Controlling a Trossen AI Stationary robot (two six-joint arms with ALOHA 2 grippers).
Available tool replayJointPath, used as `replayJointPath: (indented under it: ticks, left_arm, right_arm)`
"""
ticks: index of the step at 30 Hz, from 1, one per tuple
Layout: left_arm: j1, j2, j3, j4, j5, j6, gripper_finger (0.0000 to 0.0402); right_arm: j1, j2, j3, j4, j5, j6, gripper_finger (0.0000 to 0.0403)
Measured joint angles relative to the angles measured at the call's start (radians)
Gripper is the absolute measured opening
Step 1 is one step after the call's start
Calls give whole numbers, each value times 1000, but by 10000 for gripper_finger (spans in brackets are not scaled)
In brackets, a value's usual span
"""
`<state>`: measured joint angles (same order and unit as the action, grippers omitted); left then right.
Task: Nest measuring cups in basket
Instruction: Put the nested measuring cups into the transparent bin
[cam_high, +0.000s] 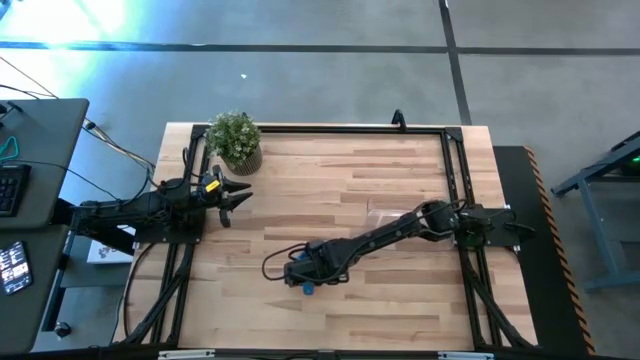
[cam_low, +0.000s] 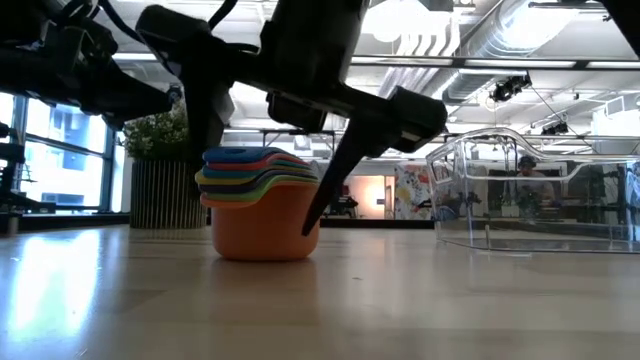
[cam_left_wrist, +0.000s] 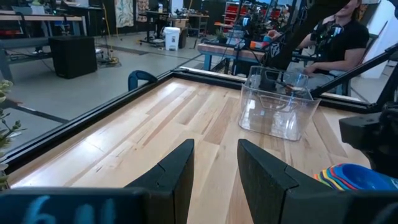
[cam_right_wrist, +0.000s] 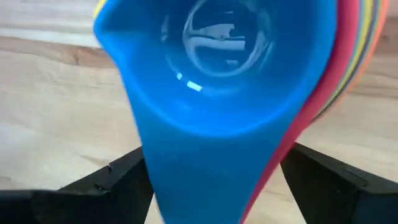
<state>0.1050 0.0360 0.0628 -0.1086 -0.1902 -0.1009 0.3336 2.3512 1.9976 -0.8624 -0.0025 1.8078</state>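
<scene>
Your right gripper (cam_low: 265, 170) straddles the nested measuring cups (cam_low: 262, 215) with fingers apart; close squarely on the stack before lifting toward the basket (cam_low: 530, 195).

The stack of measuring cups (cam_low: 262, 205) shows blue on top, then red, yellow and green rims, above an orange bowl; the basket (cam_low: 535, 192) is clear.

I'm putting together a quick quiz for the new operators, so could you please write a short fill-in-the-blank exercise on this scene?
1. The top cup of the nested measuring cups is ____.
2. The right gripper straddles the stack with its fingers ____.
3. The basket holds ____ cups.
4. The left gripper waits beside the potted ____.

Missing words: blue; open; no; plant
</scene>
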Motion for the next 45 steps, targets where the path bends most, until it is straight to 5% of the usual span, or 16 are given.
replayJointPath:
  ticks: [19,45]
  left_arm:
    - [0,0,0,-1,0,0,113]
    - [0,0,0,-1,0,0,113]
  right_arm:
    - [0,0,0,-14,1,9,187]
    - [-2,0,0,10,-33,-10,176]
